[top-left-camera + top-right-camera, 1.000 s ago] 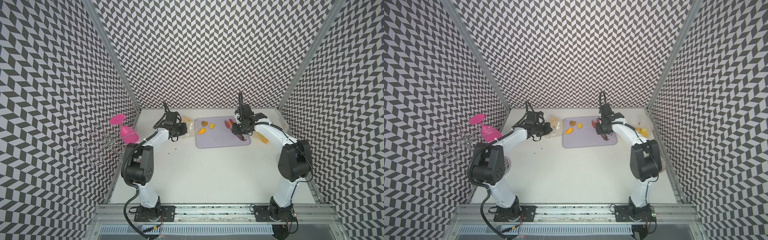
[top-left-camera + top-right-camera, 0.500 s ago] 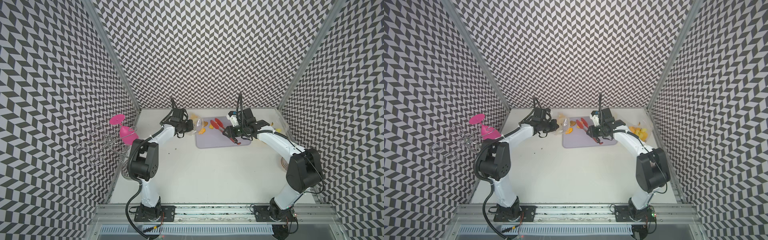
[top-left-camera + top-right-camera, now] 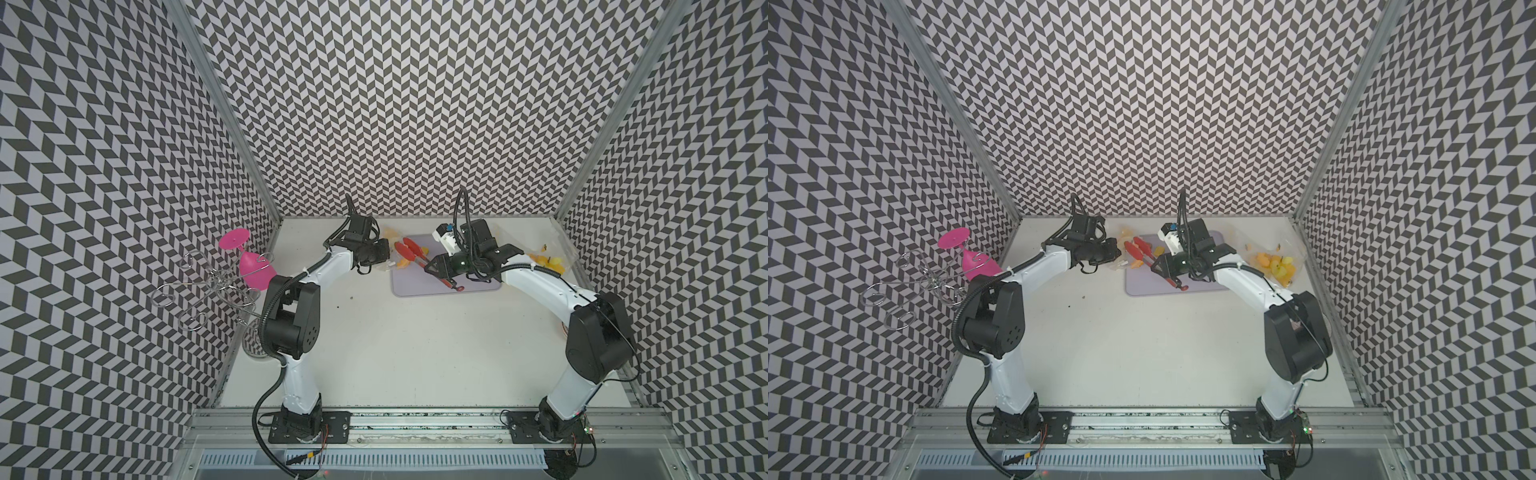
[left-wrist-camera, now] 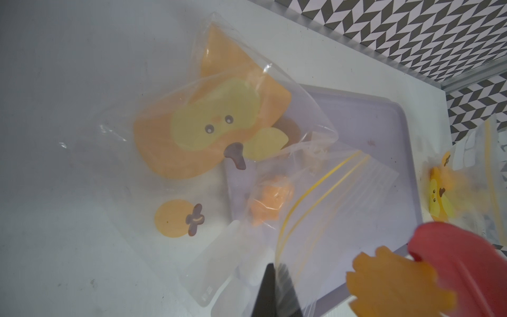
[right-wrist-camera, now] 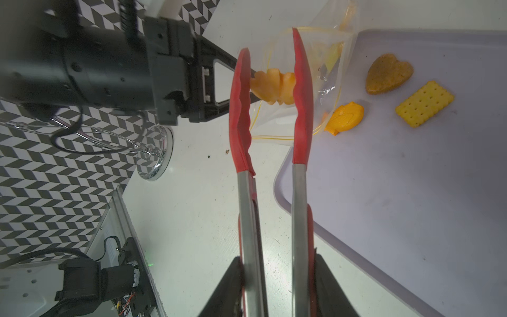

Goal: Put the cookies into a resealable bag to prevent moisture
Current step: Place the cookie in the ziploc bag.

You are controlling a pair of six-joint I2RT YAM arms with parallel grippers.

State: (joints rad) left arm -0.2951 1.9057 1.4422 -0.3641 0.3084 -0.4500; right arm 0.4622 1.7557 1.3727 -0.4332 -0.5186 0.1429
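Cookies lie on the lilac plastic tray; beside its corner, red-tipped steel tongs, clamped in the right gripper, pinch an orange scalloped cookie at the clear zip bag, whose edge the left gripper clenches. The bag's small print is unreadable.

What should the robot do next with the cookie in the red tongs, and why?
Probably ease the tongs forward so the cookie goes into the bag. The right gripper clamps the tongs, the cookie sits pinched between their red tips near the bag's mouth, and the left gripper holds the bag's edge.
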